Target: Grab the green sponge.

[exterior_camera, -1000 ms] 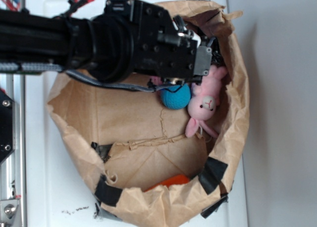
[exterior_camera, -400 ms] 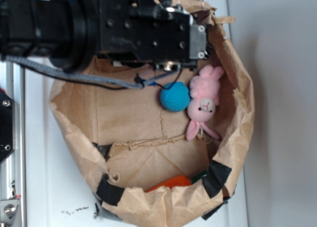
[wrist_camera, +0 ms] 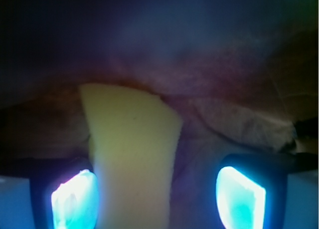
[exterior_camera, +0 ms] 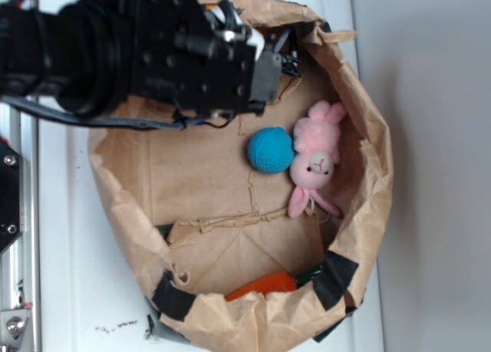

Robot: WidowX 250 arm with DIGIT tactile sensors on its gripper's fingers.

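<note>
Green sponge not visible in exterior view; arm over upper left rim of paper bag [exterior_camera: 368,206], above blue ball [exterior_camera: 270,149] and pink bunny [exterior_camera: 316,160]. White table [exterior_camera: 69,275]. Wrist: green sponge [wrist_camera: 132,149] between hand's [wrist_camera: 158,189] spread fingers [wrist_camera: 240,194], against the left one; hand open.

The arm [exterior_camera: 92,53] is matte black, blocky, studded with small dark screws, with a ribbed round joint. A grey braided cable [exterior_camera: 138,123] loops beneath; red wires show at top-left.
</note>
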